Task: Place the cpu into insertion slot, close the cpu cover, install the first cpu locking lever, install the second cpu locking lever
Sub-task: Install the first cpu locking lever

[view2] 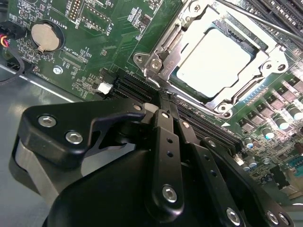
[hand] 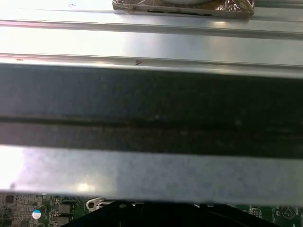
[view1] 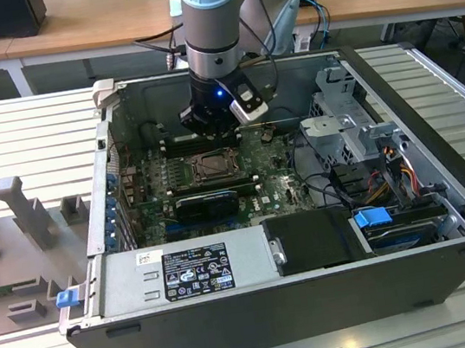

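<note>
Nearest the second wrist camera, the gripper (view2: 163,101) hangs low over the green motherboard (view2: 90,52); its fingers (view2: 165,137) are pressed together, tips meeting in one narrow black edge, nothing between them; that edge sits just beside the near rim of the insertion slot (view2: 156,64), above the long black card slot (view2: 137,90). Beyond it, the cpu (view2: 213,61) lies flat inside the socket, pale face up; the cpu cover (view2: 265,64) appears down around it, window framing the chip; whether either locking lever is latched I cannot tell. In the exterior view the arm stands inside the open computer case (view1: 444,186), which rests on the ribbed surface (view1: 25,135).

Risks, as judgement: tips close to the socket rim; a sideways slip could scrape board components or jam in the card slot; pressing a cover not fully seated could stress the chip or the contacts beneath.
</note>
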`<state>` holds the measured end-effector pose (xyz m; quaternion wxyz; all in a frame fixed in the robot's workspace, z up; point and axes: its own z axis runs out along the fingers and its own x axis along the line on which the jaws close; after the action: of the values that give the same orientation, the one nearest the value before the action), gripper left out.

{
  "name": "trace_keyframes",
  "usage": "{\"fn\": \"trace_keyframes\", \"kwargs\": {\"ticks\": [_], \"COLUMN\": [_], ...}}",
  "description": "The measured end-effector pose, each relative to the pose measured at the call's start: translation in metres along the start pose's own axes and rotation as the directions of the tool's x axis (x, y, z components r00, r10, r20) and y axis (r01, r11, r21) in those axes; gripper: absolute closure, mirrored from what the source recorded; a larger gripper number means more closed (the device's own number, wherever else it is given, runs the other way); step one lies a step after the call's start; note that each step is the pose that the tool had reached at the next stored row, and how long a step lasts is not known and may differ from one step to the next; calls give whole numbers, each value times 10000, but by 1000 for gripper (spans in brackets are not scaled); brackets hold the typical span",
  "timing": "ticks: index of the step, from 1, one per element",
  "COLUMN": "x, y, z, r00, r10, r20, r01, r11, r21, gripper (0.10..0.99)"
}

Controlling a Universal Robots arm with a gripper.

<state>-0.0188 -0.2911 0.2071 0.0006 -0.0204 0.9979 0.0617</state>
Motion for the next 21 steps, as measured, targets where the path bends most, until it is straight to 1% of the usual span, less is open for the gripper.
{"fn": "trace_keyframes", "kwargs": {"ticks": [6, 13, 21], "x": [1, 0, 1], "y": [-15, -15, -19], "z": [-3, 8, 41], "r00": [10000, 10000, 10000], "r10": [2, -1, 0], "r20": [-2, 0, -5], "r01": [-2, 1, 0], "r11": [10000, 10000, 9999], "r21": [29, 28, 121], "gripper": [980, 980, 980]}}
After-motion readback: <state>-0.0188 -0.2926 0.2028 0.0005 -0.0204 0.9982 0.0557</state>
